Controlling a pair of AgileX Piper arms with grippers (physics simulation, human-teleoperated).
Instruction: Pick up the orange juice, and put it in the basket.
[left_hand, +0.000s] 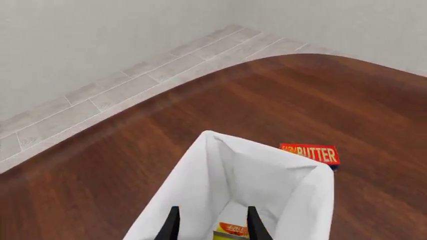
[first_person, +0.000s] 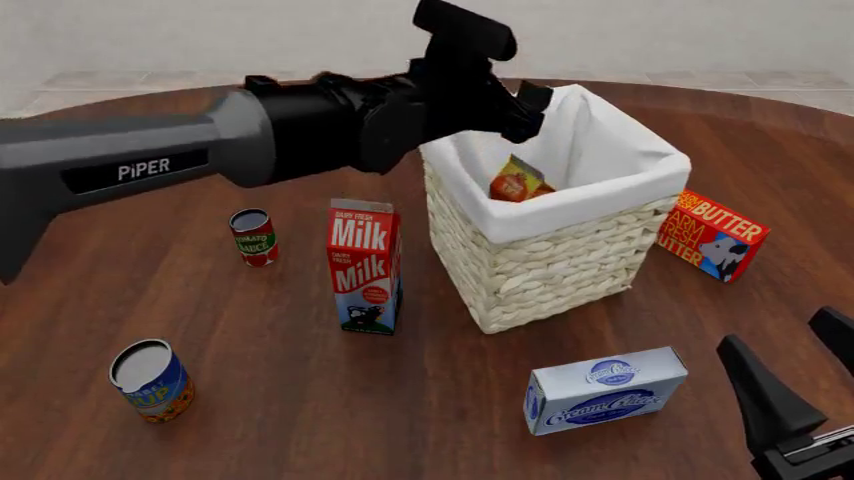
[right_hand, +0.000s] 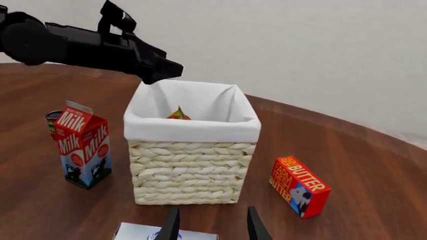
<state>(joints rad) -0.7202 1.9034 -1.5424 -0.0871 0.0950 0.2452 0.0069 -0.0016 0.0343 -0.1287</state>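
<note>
The orange juice (first_person: 518, 181) is seen inside the basket (first_person: 561, 262), tilted, with its gable top leaning toward one liner wall. Only its upper part is shown, yellow and orange with an orange-slice picture; the lower part is hidden by the rim. In the right wrist view just a small peak of the carton (right_hand: 178, 114) is seen above the folded cloth.

The basket is a large, square, pale woven wicker container, stood upright on the wooden table. Its white cloth liner is folded over the rim (right_hand: 193, 131) and covers the inside walls (left_hand: 267, 180).
</note>
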